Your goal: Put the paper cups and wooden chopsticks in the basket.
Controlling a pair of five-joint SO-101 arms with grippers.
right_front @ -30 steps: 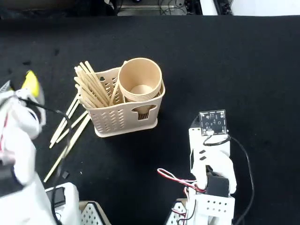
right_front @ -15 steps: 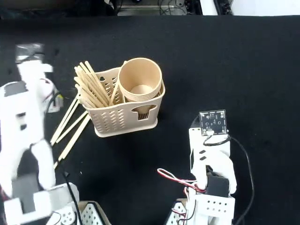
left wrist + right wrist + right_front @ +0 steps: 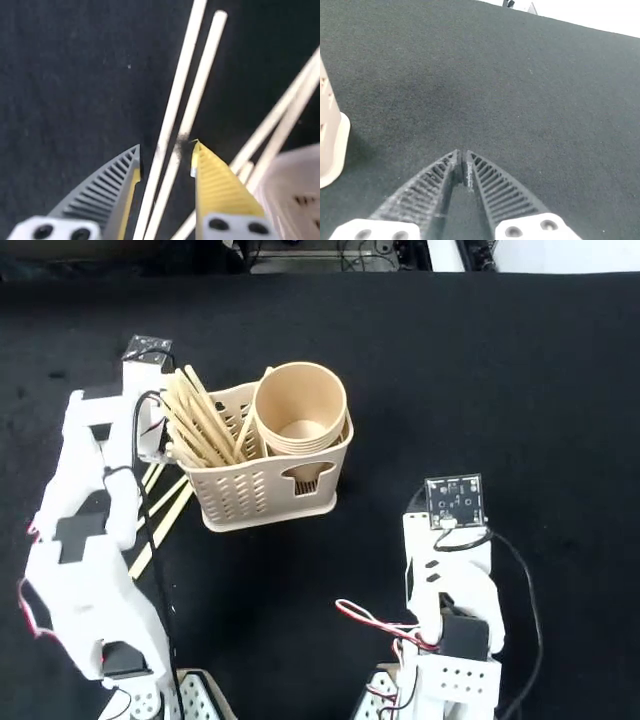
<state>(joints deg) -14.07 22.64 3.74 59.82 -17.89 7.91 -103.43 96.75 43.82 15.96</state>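
The table (image 3: 520, 370) is covered in black cloth.

Left pincer (image 3: 166, 147): open, gripping nothing. The jaws straddle two loose chopsticks (image 3: 189, 95) lying side by side on the cloth, which run straight ahead of the tips. More loose sticks lie just to one side of the yellow jaw, angled toward the basket (image 3: 295, 185), which is close on that same side.

Change: a second ago the left arm (image 3: 90, 500) was out over the cloth, left of the loose sticks. It has since swung in and now stands over the loose sticks beside the basket. No stick has been lifted yet.

Farther out, the cups (image 3: 300, 410) sit nested in one compartment of the basket. A bundle of stowed chopsticks (image 3: 200, 420) leans in the other. Both are unchanged.

Right pincer (image 3: 463, 155): closed on nothing, low over bare cloth, well apart from the basket. The right arm (image 3: 450, 570) has not moved.

Judgement: the cups are done. The remaining work is the loose sticks, and the left pincer is lined up to close on a pair.
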